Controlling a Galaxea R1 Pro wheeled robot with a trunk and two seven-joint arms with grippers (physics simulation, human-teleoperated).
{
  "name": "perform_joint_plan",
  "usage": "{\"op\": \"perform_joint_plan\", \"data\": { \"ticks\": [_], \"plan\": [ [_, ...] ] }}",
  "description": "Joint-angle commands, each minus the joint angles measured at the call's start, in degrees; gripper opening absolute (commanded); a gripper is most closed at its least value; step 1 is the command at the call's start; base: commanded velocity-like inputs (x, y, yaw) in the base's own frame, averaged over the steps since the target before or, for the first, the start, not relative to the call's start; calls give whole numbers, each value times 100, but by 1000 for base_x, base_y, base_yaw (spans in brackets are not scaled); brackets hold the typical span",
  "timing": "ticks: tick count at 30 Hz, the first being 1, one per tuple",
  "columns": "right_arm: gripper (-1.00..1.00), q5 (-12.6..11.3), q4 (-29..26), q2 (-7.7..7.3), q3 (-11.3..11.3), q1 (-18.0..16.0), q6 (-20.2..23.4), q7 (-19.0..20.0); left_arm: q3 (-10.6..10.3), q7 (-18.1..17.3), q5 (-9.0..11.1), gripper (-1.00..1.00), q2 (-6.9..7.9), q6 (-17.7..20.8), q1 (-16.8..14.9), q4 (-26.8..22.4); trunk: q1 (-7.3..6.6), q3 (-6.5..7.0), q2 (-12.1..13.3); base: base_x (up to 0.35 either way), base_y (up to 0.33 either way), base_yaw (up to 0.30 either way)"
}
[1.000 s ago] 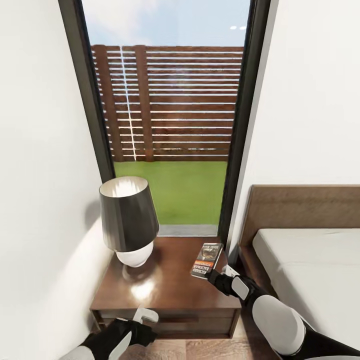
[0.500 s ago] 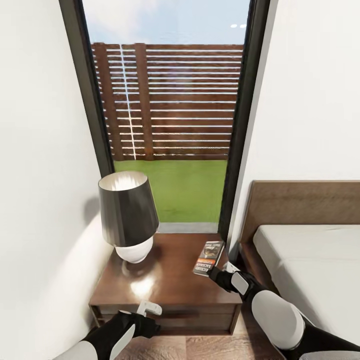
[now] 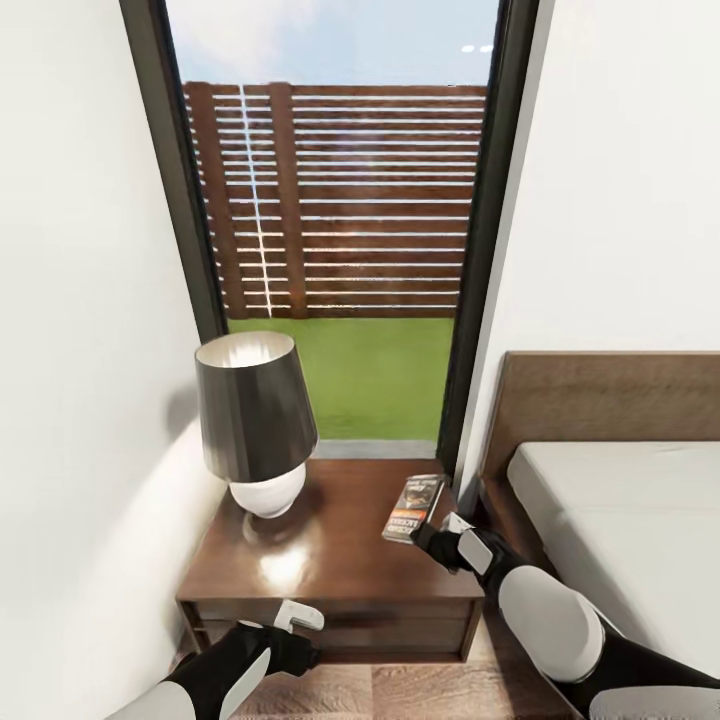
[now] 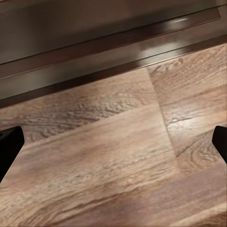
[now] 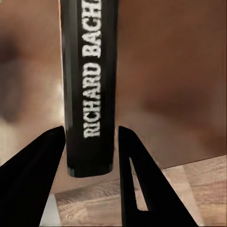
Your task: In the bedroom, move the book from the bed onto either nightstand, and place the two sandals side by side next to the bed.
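Dark-wood glossy nightstand (image 3: 330, 560): landmark.
Book: thin grey, orange-banded paperback (image 3: 415, 508) over its bedside edge.
My right gripper (image 3: 432, 535): pinching the spine.
Advice: I should lower it flat, then release.

The nightstand (image 3: 330, 570) is dark brown wood with a glossy tabletop that mirrors the window light, and the floor (image 4: 118, 161) is matt, grainy light brown wood plank. The lamp (image 3: 255, 420) has a smooth dark shade, pale inside, on a shiny white base at its 6 o'clock. The book (image 3: 414, 507) looks like paper, its dark spine (image 5: 90, 85) smooth with white lettering between matt black fingers (image 5: 33, 179); the mattress (image 3: 620, 520) is plain pale grey cloth.
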Motion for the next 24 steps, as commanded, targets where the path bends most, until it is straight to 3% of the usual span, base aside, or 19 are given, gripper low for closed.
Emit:
{"op": "perform_joint_plan", "data": {
  "ticks": [1,9,24],
  "plan": [
    [-100,78,-24,24,-43,-36,133,24,-17,-4,16,100,3,22,-4,-6,22,-24,-44,0,0,0],
    [-100,99,-42,124,-17,-171,502,-33,-13,2,16,100,3,20,-4,-6,197,-168,-365,0,0,0],
    [-100,103,-82,133,1,-199,587,-235,-18,3,16,100,11,20,-4,-6,527,-437,-966,0,0,0]
  ]
}}
